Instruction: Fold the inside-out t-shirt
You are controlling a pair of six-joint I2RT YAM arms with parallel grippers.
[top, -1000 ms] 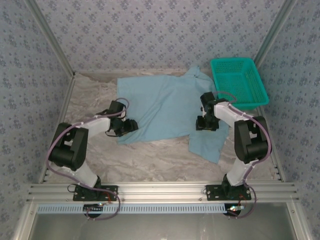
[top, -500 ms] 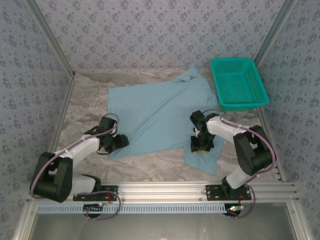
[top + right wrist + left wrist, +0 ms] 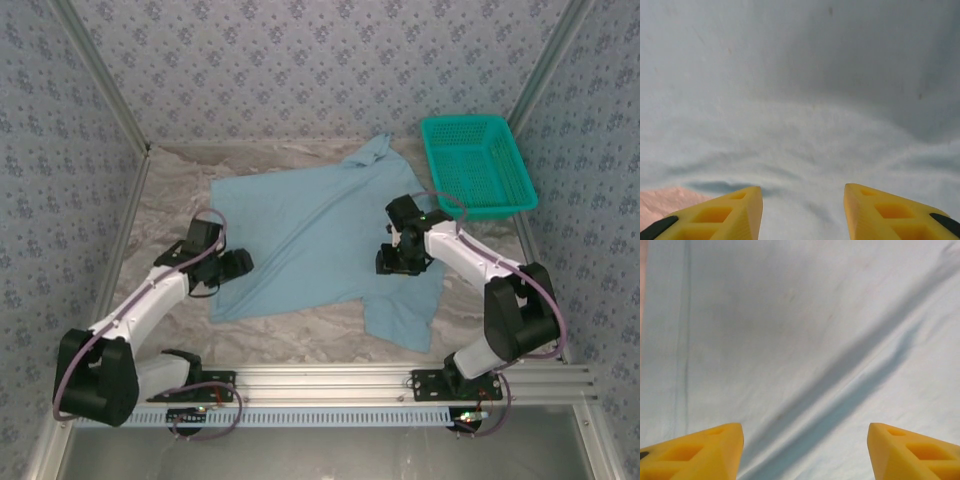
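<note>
- On the table (image 3: 300, 330), seen from the top camera, we have the inside-out t-shirt (image 3: 310, 230) spread mostly flat across the centre. It is plain light blue, with no print showing.
- One bunched part of the shirt points to 12 o'clock near the back wall. A flap hangs out toward 5 o'clock, close to the near edge.
- The teal mesh basket (image 3: 462, 121) sits in the 1 o'clock corner. It is just beside the shirt, and we can't tell if they touch.
- The left arm (image 3: 150, 295) reaches in from 7 o'clock and the right arm (image 3: 480, 260) from 5 o'clock.
- The left gripper (image 3: 238, 264) is at the shirt's 9 o'clock edge, low over the cloth. In its wrist view the yellow fingers (image 3: 705, 450) stand wide apart with only creased fabric beyond them and nothing held.
- The right gripper (image 3: 398, 262) is on the 3 o'clock side, over the shirt. Its fingers (image 3: 725, 215) are parted less widely, over rippled cloth with a bit of table at the lower left. We see nothing pinched.
</note>
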